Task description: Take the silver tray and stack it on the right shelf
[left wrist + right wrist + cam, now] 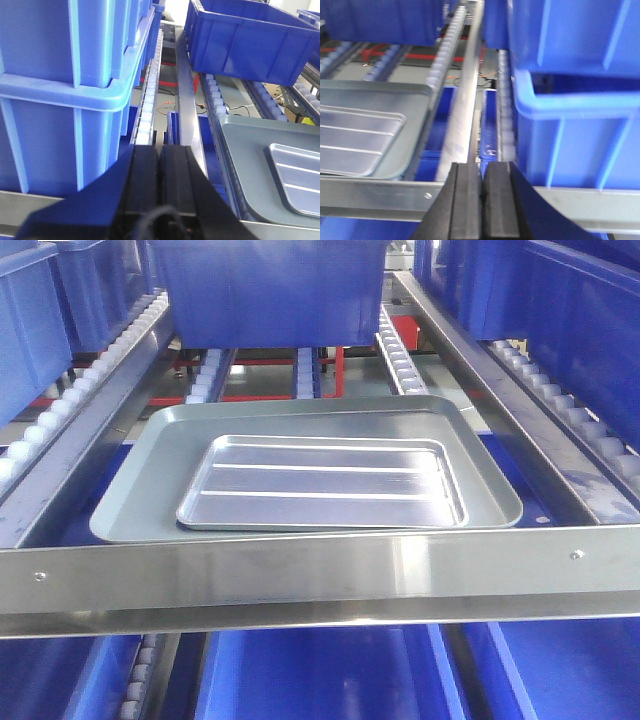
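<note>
Shiny ridged rectangular silver tray (322,483) lies nested inside a larger dull grey metal tray (135,495), both on the roller-lane steel shelf (320,575) behind its front bar. Left end effector (159,172): black fingers pressed together, holding nothing; tray ahead to its right, well apart. Right end effector (483,187): likewise closed, empty; tray ahead to its left. Blue plastic bins (575,95) flank both.

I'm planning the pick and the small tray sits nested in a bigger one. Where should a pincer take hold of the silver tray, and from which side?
Probably the near long rim of the silver tray, approached from the front over the shiny front bar. It lies flat inside the grey tray, so only its raised rim offers an edge.
</note>
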Action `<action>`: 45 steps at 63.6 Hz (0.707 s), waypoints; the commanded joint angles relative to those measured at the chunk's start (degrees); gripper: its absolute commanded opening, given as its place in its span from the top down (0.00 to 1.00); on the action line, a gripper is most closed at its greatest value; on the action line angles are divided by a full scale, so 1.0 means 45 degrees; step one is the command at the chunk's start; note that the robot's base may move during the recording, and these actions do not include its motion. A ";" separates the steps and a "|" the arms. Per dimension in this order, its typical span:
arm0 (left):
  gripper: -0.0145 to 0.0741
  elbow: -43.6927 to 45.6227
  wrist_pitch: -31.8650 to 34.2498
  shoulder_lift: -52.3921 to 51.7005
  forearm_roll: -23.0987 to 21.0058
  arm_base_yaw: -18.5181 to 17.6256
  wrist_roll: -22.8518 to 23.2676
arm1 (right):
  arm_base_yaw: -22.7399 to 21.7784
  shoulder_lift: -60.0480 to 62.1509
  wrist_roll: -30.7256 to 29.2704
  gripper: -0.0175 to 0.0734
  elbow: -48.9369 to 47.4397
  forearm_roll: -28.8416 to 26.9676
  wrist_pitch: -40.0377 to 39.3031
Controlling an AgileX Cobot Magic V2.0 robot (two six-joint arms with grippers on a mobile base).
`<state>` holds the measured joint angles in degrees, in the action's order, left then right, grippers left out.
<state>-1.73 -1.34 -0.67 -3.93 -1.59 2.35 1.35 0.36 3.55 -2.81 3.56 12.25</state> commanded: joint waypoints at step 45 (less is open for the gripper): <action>0.94 -0.0245 0.1093 -0.0175 -0.0006 -0.0115 -0.0033 | -0.0450 0.0315 -0.0174 0.75 0.0752 -0.0792 -0.2722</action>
<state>-1.73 -1.23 -0.67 -3.93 -1.59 2.35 -0.45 0.60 3.33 1.67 0.00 5.35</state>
